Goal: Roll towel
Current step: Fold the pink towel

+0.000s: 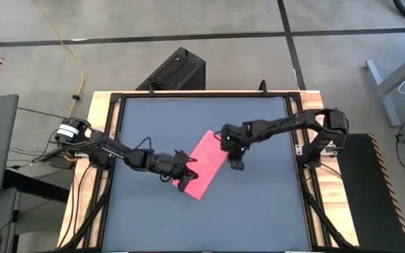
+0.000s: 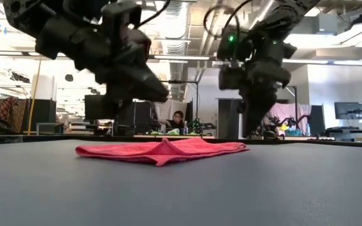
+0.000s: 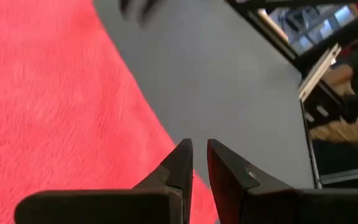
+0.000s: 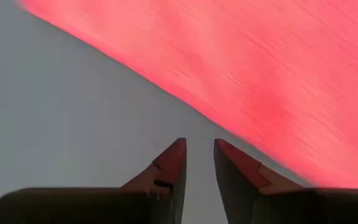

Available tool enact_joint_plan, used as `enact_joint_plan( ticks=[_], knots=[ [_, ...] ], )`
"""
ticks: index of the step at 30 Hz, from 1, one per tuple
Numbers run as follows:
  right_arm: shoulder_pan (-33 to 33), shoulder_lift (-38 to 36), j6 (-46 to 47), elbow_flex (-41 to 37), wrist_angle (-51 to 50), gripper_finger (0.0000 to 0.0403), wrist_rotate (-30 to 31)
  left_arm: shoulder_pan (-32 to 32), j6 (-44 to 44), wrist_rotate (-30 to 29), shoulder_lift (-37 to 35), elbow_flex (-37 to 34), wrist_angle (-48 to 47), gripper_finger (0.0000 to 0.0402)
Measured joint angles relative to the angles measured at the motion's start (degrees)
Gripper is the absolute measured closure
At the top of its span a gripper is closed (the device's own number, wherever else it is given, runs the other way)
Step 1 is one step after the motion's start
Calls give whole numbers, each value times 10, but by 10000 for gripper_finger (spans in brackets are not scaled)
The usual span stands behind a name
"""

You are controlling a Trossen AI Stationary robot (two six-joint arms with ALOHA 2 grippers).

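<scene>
**Plainly a limp cloth, best taken at an edge**

Here the towel point(image 1: 204, 164) lies flat on the dark grey desk point(image 1: 259, 204), near its middle, as a narrow pink strip set on a slant. In the low view it sits low with a small peak at the centre, so it looks folded over once rather than rolled.

The left claw point(image 1: 186, 171) hangs just over the strip's near-left end, its fingers almost together and nothing between them. The right claw point(image 1: 235, 159) hovers beside the far-right long edge, over bare desk — its fingers a little apart and likewise empty.

The cloth looks light, soft and slack, with a nubbly weave that should grip rather than slip. It will likely sag and bunch if pinched mid-panel — a short end, held at both corners, seems the better start for a roll.
</scene>
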Motion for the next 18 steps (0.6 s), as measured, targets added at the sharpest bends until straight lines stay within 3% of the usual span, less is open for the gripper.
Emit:
enact_joint_plan(
  ticks=[3,9,12,18],
  knots=[
    [58,3,22,-24,117,292,-3,-10,-12,-14,0,3,-9,366],
    [167,52,43,-31,292,292,129,-14,-39,-8,-1,3,-70,366],
    [191,84,92,-30,362,292,185,-7,-14,36,-1,3,-124,366],
    [205,150,233,-30,450,296,210,25,100,110,-21,3,-263,366]
  ],
)
